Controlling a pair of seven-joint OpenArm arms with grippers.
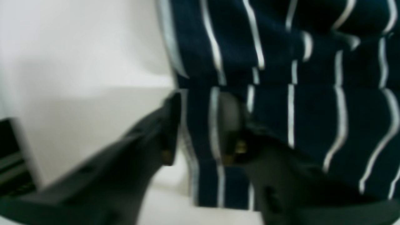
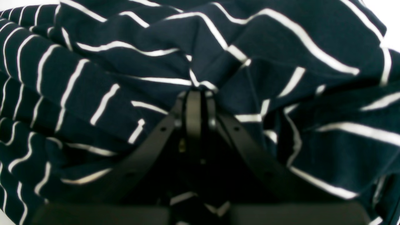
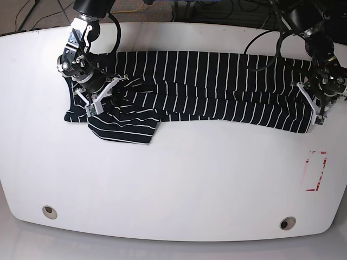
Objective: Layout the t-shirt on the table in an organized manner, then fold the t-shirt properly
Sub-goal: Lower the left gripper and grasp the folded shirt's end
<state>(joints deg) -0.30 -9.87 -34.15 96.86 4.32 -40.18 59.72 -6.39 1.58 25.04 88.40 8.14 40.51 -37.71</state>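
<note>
The dark navy t-shirt (image 3: pixel 217 86) with thin white stripes lies stretched in a long band across the far half of the white table (image 3: pixel 173 184). At its bunched end on the base view's left, my right gripper (image 3: pixel 100 103) is shut on a gathered fold of the fabric (image 2: pixel 93 78), fingers together (image 2: pixel 196 93). At the other end, my left gripper (image 3: pixel 319 114) stands open at the shirt's edge. In the left wrist view its fingers (image 1: pixel 170 125) are apart with a strip of the cloth (image 1: pixel 312 109) between them (image 1: pixel 201 103), bare table (image 1: pixel 78 62) to the left.
A red-marked rectangle (image 3: pixel 315 170) sits on the table near the right edge. Two metal-ringed holes (image 3: pixel 49 212) (image 3: pixel 287 223) lie near the front edge. Cables run beyond the table's far edge.
</note>
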